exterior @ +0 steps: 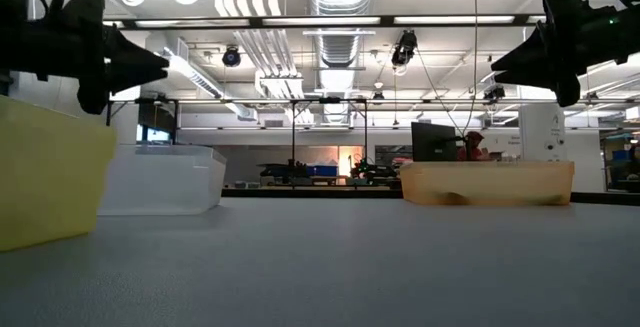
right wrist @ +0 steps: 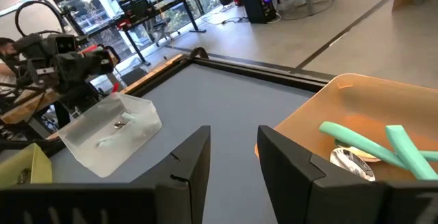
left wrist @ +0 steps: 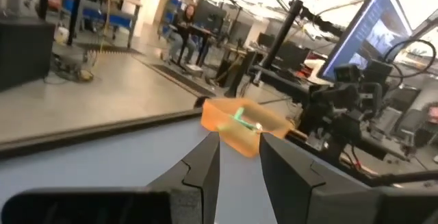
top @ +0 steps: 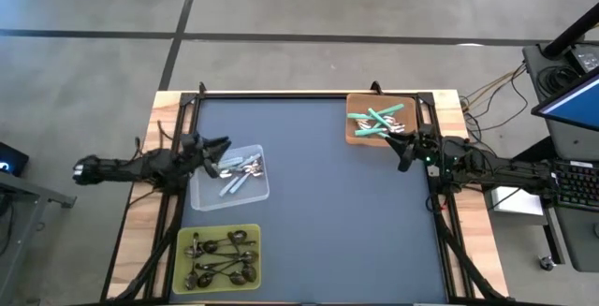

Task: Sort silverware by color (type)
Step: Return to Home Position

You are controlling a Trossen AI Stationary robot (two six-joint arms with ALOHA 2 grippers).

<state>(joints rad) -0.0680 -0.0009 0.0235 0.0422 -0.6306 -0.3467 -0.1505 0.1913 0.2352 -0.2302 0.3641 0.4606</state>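
The spoons lie sorted in three trays. Teal-handled spoons (top: 379, 121) lie in the orange tray (top: 352, 130) at the far right. Pale blue-handled spoons (top: 234, 182) lie in the clear tray (top: 208, 196) at the left. Dark metal spoons (top: 220, 256) lie in the yellow-green tray (top: 182, 240) at the near left. My left gripper (top: 225, 143) is open and empty, raised at the clear tray's far left corner. My right gripper (top: 400, 153) is open and empty, raised just near of the orange tray.
The dark mat (top: 328, 212) has bare room across its middle and near right. A black frame rail (top: 309, 95) runs along the far edge. A person sits in the room far behind the table (left wrist: 183, 18).
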